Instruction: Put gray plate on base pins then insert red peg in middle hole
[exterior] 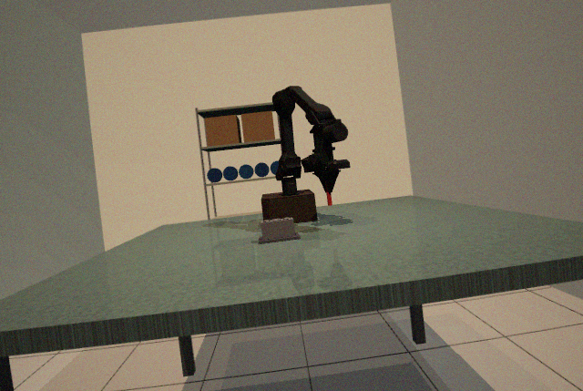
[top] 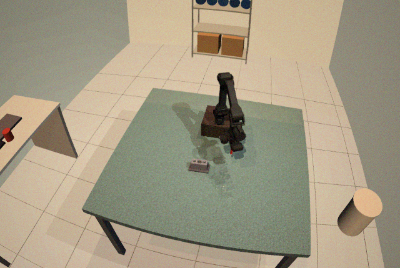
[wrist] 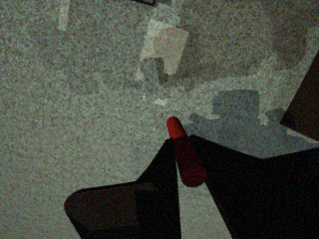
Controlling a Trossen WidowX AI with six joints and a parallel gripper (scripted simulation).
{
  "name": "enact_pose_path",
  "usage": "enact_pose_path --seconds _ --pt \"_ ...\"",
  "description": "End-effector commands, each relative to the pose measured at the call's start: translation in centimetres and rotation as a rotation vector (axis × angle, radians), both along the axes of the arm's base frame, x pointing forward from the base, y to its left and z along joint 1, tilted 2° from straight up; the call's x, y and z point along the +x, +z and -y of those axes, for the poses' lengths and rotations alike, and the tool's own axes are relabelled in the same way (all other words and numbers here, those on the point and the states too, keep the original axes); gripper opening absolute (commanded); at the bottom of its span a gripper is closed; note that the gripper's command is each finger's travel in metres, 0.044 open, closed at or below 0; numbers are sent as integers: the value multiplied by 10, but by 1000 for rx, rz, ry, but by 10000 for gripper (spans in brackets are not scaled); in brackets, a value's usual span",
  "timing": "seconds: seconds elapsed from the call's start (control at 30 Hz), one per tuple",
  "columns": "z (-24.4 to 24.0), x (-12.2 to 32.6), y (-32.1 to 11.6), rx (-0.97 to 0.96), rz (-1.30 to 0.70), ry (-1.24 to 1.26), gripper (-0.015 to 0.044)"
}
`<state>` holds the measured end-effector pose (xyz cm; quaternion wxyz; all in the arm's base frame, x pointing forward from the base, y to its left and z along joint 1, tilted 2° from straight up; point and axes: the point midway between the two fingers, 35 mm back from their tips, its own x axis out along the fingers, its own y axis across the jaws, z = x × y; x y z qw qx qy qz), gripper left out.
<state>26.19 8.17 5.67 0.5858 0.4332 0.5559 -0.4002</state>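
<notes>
The red peg [top: 231, 152] [exterior: 329, 199] [wrist: 173, 127] is held between the fingertips of my gripper [exterior: 328, 191] [wrist: 180, 142], which is shut on it. The peg points down and hangs above the table, to the right of the base in the top and exterior views. The base [top: 198, 170] [exterior: 279, 239] stands on the table. The gray plate [top: 199, 162] appears to lie flat on top of the base, with dark spots in a row along it. The pins and the middle hole are too small to make out clearly. The wrist view shows only a dark edge at its top.
The arm's brown mounting block [top: 213, 129] [exterior: 288, 208] stands on the green table [top: 155, 200] [exterior: 424, 245] behind the base. A side table [top: 35, 107] is at the left, and a tan cylinder [top: 360, 213] stands on the floor at the right. A shelf rack is at the back wall.
</notes>
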Motion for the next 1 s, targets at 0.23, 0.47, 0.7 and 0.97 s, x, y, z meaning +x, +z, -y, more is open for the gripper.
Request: enact_pose_path --seconds 0.23,0.47,0.7,0.97 --pt "18 10 -2 -2 -14 0 0" --pt "34 21 -2 -7 -4 -31 0" --pt "51 31 -1 -9 0 -37 0" --pt "72 42 1 -11 0 -31 0"
